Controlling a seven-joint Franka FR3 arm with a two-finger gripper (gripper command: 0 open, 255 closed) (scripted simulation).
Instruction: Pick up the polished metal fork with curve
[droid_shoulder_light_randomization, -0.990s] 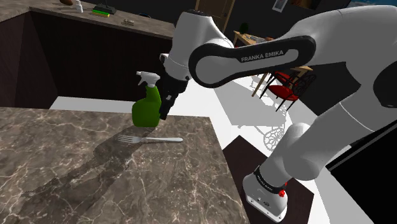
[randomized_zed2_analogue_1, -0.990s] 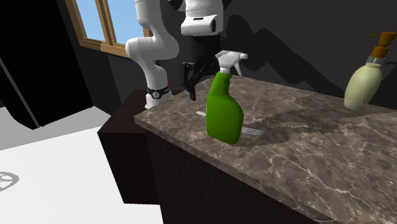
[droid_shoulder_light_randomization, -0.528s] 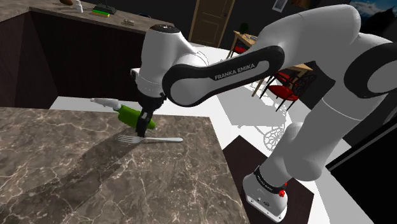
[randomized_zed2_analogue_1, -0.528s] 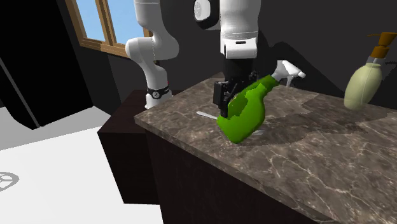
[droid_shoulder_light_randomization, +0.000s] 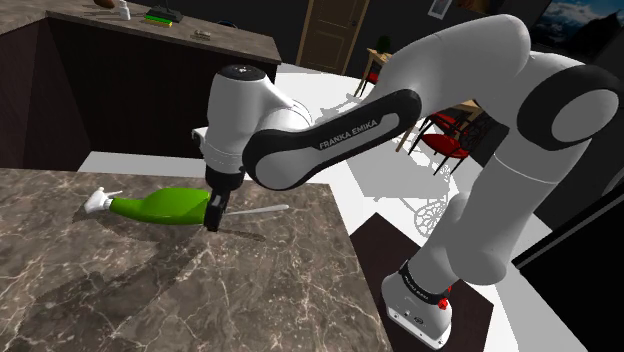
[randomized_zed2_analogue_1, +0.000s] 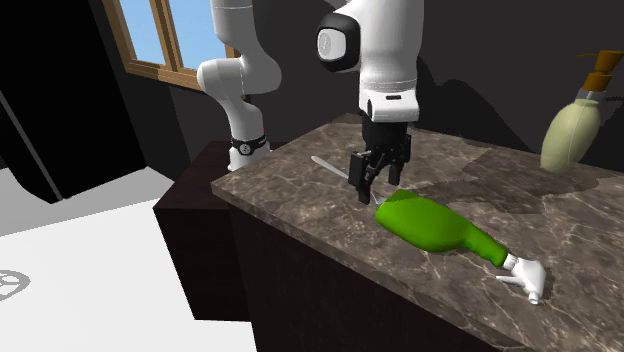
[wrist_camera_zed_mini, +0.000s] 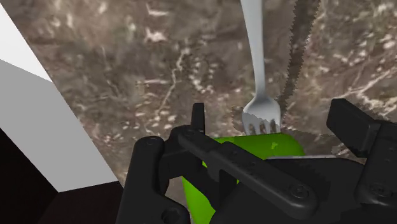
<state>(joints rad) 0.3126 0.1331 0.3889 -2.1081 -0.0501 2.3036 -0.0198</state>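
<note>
The stand (droid_shoulder_light_randomization: 420, 300) sits on the floor at the shoulder view's lower right, by the corner of a dark marbled desk (droid_shoulder_light_randomization: 150, 290). From it the white arm (droid_shoulder_light_randomization: 340, 125) arches up and over the desk, then bends straight down.

The black gripper (randomized_zed2_analogue_1: 366, 190) hangs upright close over the desk, near the edge at the shoulder view's right. Its fingers (wrist_camera_zed_mini: 347, 118) stand apart and clasp nothing.

The fork (wrist_camera_zed_mini: 256, 57), silver-grey, lies flat on the desk under the gripper. In the wrist view its tines lie in the gap between the open fingers, and its handle runs straight away from the hand. In the shoulder view the handle sticks out from behind the gripper toward that view's right. No finger is seen touching it.

A green bottle (droid_shoulder_light_randomization: 160, 207) lies on its side on the desk, its base by the gripper and just at the fork's tines. I cannot tell whether base and tines touch. Its white nozzle (droid_shoulder_light_randomization: 99, 201) points to the shoulder view's left.

Farther along the desk, at the second exterior view's right, a pale soap bottle (randomized_zed2_analogue_1: 570, 130) with a brown pump stands upright.

Beyond the desk stands a far desk (droid_shoulder_light_randomization: 150, 30) bearing small things too small to tell. Past it are a brown door (droid_shoulder_light_randomization: 325, 35) and red-seated chairs (droid_shoulder_light_randomization: 450, 135).
</note>
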